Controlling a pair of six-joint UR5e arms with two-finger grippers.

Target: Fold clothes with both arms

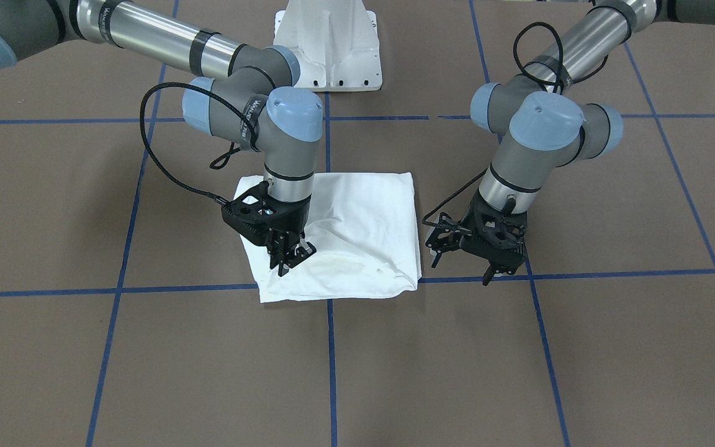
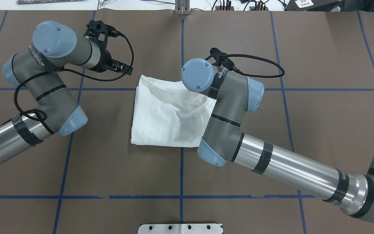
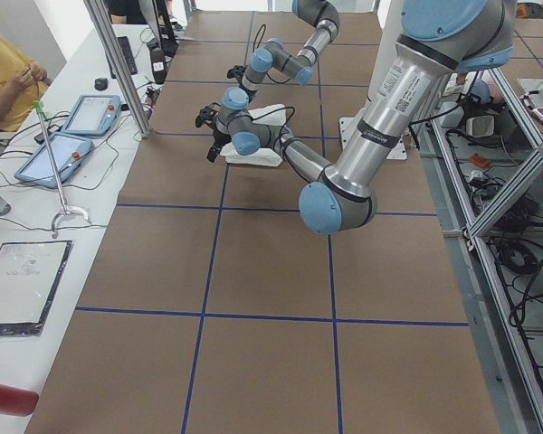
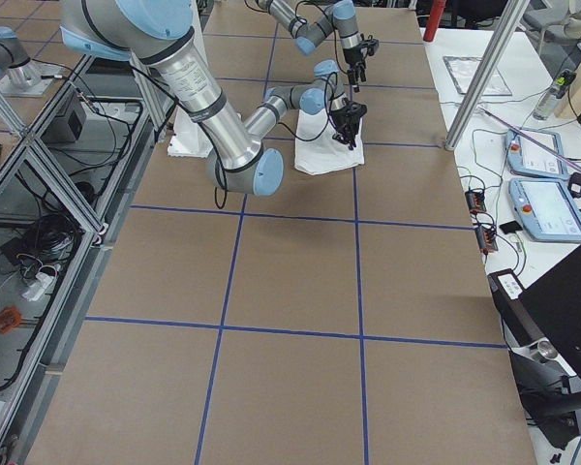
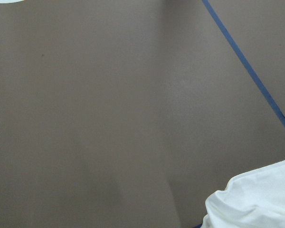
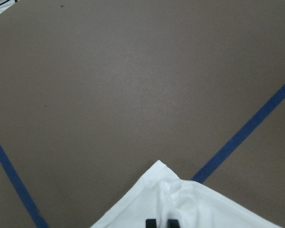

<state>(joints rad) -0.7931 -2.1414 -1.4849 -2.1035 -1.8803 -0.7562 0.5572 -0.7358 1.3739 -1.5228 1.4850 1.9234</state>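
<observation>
The white shirt [image 1: 357, 223] lies folded into a rough square at the table's middle; it also shows in the overhead view [image 2: 167, 113]. No print, collar or label shows. My right gripper [image 1: 295, 257] stands over the shirt's corner on the operators' side. In the right wrist view its tips [image 6: 162, 222] are close together on bunched cloth [image 6: 180, 202]. My left gripper [image 1: 497, 273] hangs beside the shirt, off the cloth, also visible in the overhead view [image 2: 118, 66]. Its fingers are out of the left wrist view, which shows only a shirt corner [image 5: 256, 199], so it reads as open and empty.
Brown table cover with blue tape lines [image 1: 329, 347]. The white pedestal base [image 1: 332, 43] stands at the robot's side. Teach pendants [image 3: 68, 136] and a seated person [image 3: 4, 77] are along the operators' edge.
</observation>
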